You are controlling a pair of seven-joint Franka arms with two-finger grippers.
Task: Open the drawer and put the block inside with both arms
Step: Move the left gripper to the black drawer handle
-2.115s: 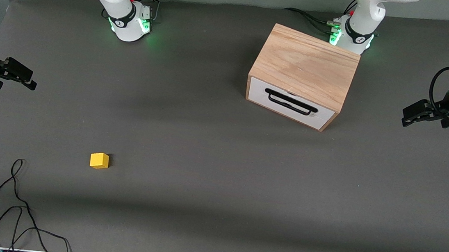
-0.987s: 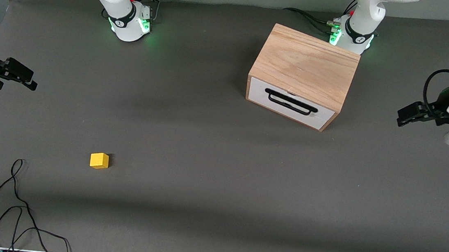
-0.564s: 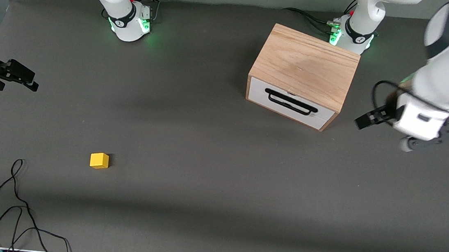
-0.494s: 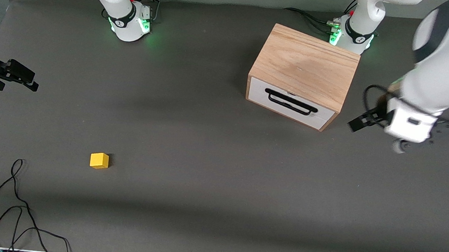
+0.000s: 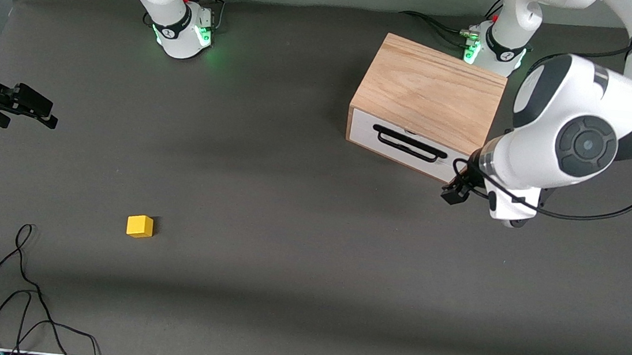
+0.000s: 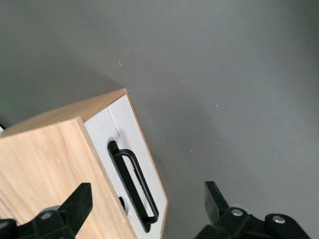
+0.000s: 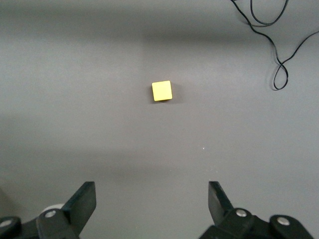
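Observation:
The light wooden cabinet (image 5: 428, 92) stands near the left arm's base, its white drawer (image 5: 397, 146) shut, black handle (image 5: 409, 144) facing the front camera. My left gripper (image 5: 457, 191) hangs open by the cabinet's corner at the left arm's end. In the left wrist view its open fingers (image 6: 79, 199) straddle the drawer (image 6: 137, 149) and the end of the handle (image 6: 130, 185), clear of both. The yellow block (image 5: 139, 226) lies alone on the mat, nearer the front camera, toward the right arm's end. My right gripper (image 5: 38, 110) waits open in the air there, and sees the block (image 7: 162, 91) below.
A loose black cable (image 5: 21, 288) curls on the mat near the front camera at the right arm's end, also seen as a cable (image 7: 279, 47) in the right wrist view. Both arm bases (image 5: 182, 31) stand along the edge farthest from the front camera.
The left arm has swung in from the table's end to the cabinet's corner beside the drawer front. The right gripper has barely shifted. Block and drawer have not moved.

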